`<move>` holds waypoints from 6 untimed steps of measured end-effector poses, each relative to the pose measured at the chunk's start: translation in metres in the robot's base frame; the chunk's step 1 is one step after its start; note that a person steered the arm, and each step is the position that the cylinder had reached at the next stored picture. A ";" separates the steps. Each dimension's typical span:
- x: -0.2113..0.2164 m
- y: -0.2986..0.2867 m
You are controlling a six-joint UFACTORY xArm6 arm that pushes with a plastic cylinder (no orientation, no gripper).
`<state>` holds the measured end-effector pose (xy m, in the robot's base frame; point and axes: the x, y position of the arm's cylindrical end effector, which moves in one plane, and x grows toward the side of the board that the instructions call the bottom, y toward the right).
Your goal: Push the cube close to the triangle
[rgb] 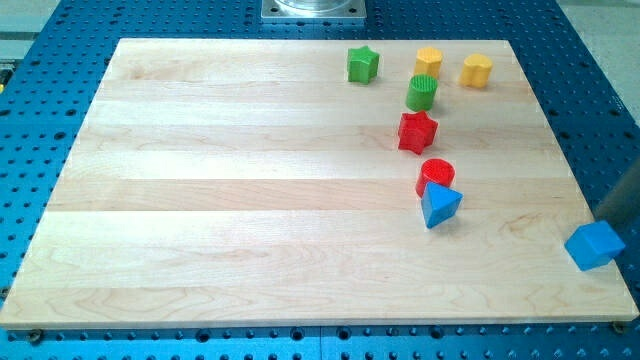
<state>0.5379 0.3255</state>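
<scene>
A dark, blurred rod (622, 198) enters from the view's right edge and slants down toward the blue cube (594, 245). Most of it is cut off by the frame, and my tip (600, 218) is soft and hard to make out; it seems to end just above the cube's top, at or very near it, but contact cannot be confirmed. The rod has nothing that opens or closes, so it grasps nothing.

The blue cube sits at the far right of the board, near its lower right corner, turned so one corner faces the view's bottom. It is matte, with a lighter top face and darker sides. The blue triangle (439, 205), a wedge-shaped block, lies well apart from it toward the view's left, near the board's middle right.

Touching the triangle's upper edge is a red cylinder (436, 174). Above that stand a red star (417, 132), a ribbed green cylinder (422, 93), a yellow hexagon (428, 61), a yellow heart (476, 70) and a green star (362, 64).

The board (220, 190) is pale wood in glued planks with visible grain. It rests on a blue perforated metal table (40, 120). A grey metal base (314, 9) is cut off at the view's top.
</scene>
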 end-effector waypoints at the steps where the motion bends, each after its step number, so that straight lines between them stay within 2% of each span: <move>1: 0.019 -0.025; 2: 0.011 -0.102; 3: 0.015 -0.107; 4: 0.067 -0.099; 6: 0.048 -0.181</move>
